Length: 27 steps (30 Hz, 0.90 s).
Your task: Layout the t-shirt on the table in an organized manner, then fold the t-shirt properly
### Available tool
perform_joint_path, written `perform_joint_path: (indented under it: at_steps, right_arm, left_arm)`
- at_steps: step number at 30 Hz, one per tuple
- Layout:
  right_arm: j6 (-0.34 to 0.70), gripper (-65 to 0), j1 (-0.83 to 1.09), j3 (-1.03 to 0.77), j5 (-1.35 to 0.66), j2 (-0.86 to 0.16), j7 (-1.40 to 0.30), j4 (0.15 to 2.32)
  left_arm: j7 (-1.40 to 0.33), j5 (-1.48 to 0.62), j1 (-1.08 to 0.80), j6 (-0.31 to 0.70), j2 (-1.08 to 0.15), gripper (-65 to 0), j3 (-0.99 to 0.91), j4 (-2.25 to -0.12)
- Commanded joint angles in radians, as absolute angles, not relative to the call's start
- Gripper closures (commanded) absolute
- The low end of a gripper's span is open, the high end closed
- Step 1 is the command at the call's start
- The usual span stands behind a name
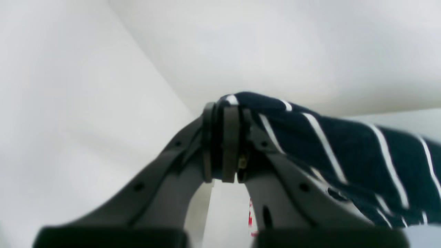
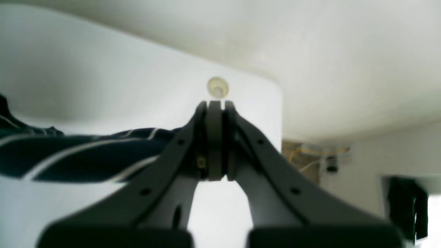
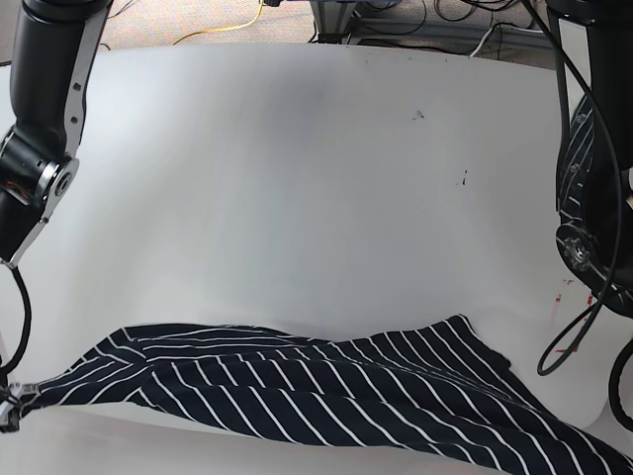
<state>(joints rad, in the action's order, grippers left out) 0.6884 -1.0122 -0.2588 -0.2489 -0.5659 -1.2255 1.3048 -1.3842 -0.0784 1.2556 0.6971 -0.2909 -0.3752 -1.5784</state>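
Observation:
The dark navy t-shirt (image 3: 326, 396) with thin white stripes is stretched in a long band across the near part of the white table (image 3: 297, 178). In the base view my right gripper (image 3: 8, 408) pinches the band's left end at the lower left corner. The right wrist view shows that gripper (image 2: 215, 105) shut, with the t-shirt (image 2: 86, 155) running in from the left behind its fingers. My left gripper (image 1: 222, 106) is shut on a bunch of the t-shirt (image 1: 344, 148), which drapes away to the right. In the base view that gripper lies below the frame's lower right corner.
A round fitting (image 2: 217, 86) sits in the table just beyond my right gripper, near a rounded corner. Red marks (image 3: 569, 346) lie near the table's right edge, beside my left arm (image 3: 593, 247). Cables (image 3: 396, 20) run along the floor behind the far edge.

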Motion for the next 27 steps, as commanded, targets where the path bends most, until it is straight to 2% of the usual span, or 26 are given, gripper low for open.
perform_joint_path:
  at_steps: [1, 12, 18, 27]
  right_arm:
    - [0.690, 0.0, -1.113, -0.214, -0.263, -0.573, -1.171, 1.268]
    - [0.682, 0.0, -1.408, -0.025, -0.262, -0.567, -1.036, 1.044]
    - [0.682, 0.0, -1.546, 0.058, -0.260, -0.567, -0.935, 0.885]
    - [0.682, 0.0, -1.559, 0.147, -0.259, -0.584, -0.826, 0.690]
  left_arm:
    - [-1.322, -0.091, 1.356, 0.698, -0.275, 0.0, -0.341, -1.543]
    - [-1.214, -0.087, 1.557, 0.698, -0.214, 0.0, -0.312, -1.356]
    - [-1.179, -0.090, 1.560, 0.697, -0.202, 0.0, -0.312, -1.265]
    - [-1.064, -0.090, 1.560, 0.662, -0.243, 0.0, -0.312, -1.133]
